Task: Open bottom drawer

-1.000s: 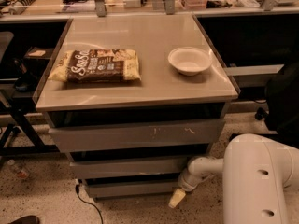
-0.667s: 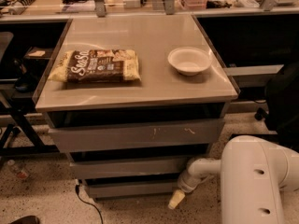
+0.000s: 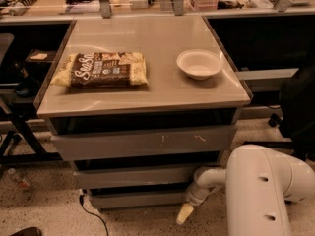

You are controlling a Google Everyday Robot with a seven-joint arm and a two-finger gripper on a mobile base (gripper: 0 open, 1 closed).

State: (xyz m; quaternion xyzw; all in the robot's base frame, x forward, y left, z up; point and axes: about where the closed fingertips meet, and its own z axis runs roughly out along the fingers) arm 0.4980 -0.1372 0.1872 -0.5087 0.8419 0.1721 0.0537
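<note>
The cabinet has three grey handleless drawer fronts. The widest, with white scratch marks (image 3: 142, 142), is on top, the mid-width one (image 3: 133, 176) is below it, and the bottom drawer (image 3: 135, 199), the narrowest, sits just above the floor. All three look pushed in. My gripper (image 3: 189, 204) is low at the bottom drawer's right end, with a cream tip (image 3: 184, 213) pointing down toward the floor. My white arm (image 3: 268, 193) reaches in from the right.
On the cabinet top (image 3: 162, 90) lie a brown snack bag (image 3: 101, 69) and a white bowl (image 3: 199, 64). A black cable (image 3: 91, 211) trails on the speckled floor at the left. A dark chair (image 3: 298, 107) stands at the right and a black frame (image 3: 17, 127) at the left.
My arm's white body has crept slightly to the left. The gripper stays at the bottom drawer's right end. The drawers have not moved.
</note>
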